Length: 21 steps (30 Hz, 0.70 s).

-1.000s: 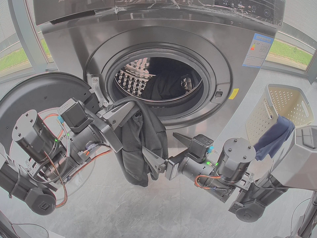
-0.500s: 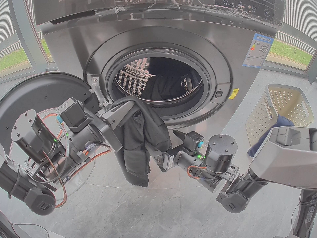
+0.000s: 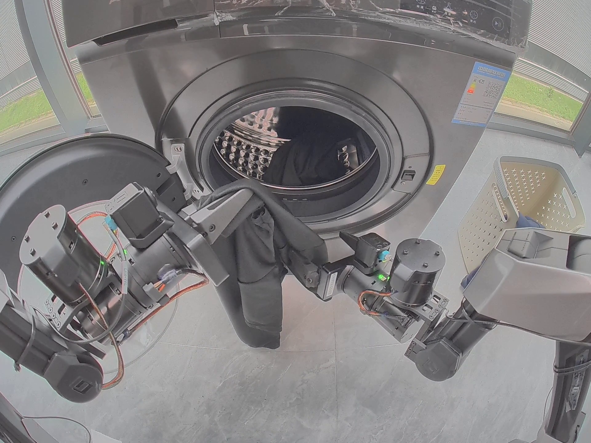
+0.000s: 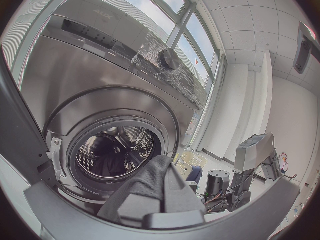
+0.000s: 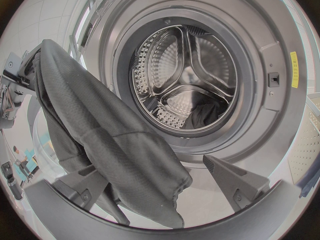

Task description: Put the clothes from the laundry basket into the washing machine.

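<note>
The washing machine [image 3: 295,75] stands in front with its round opening uncovered, and a dark garment [image 3: 308,158] lies inside the drum [image 5: 186,80]. My left gripper [image 3: 249,201] is shut on a dark grey garment [image 3: 261,266] just below the opening's rim; the cloth hangs down toward the floor. My right gripper [image 3: 301,263] is open, pressed into the hanging cloth from the right; in the right wrist view the dark grey garment [image 5: 110,134] drapes over one of its fingers [image 5: 233,180]. The laundry basket [image 3: 542,192] leans at the right with a blue garment [image 3: 526,221] in it, mostly hidden by my right arm.
The machine's door [image 3: 74,173] is swung open at the left, behind my left arm. Grey tiled floor [image 3: 277,389] lies open below the hanging cloth. Windows flank the machine on both sides.
My right arm has swung down and forward, bringing its open gripper into the hanging garment and pushing the cloth's right side toward the machine. The left arm has stayed put.
</note>
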### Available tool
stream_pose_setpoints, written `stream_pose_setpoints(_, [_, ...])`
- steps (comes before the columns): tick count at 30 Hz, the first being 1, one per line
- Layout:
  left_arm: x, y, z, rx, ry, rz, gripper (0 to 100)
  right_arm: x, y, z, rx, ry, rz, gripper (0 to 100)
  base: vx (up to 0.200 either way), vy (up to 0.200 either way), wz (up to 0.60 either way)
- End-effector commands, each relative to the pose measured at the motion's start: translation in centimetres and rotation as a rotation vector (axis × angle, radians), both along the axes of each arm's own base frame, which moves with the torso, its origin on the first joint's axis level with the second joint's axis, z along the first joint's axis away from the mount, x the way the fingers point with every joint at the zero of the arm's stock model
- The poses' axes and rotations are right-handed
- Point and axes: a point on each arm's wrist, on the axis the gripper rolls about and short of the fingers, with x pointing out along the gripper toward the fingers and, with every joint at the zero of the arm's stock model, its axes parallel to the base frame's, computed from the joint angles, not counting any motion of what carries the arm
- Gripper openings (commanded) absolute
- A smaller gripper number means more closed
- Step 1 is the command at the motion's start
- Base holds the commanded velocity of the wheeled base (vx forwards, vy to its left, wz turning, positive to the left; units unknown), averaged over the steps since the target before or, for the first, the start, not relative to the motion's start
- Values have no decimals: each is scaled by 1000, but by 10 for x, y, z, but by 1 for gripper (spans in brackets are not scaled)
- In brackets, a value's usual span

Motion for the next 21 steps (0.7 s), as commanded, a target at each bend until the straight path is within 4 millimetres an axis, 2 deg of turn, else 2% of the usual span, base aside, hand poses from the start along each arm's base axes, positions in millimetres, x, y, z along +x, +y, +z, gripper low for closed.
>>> stream_pose_setpoints(1, [0,0,-1,1,3,-1,0,-3,7,0,-1,-8,19,100,0,0,0])
stream_pose_setpoints(8, [1,0,-1,2,4,2,0,-17,23,5,7,-25,82,100,0,0,0])
stream_pose_setpoints(20, [2,1,-2,6,7,7,0,-15,26,12,35,-49,84,100,0,0,0])
stream_pose_setpoints(21, [2,1,-2,5,8,5,0,-15,27,13,40,-51,85,0,0,0,0])
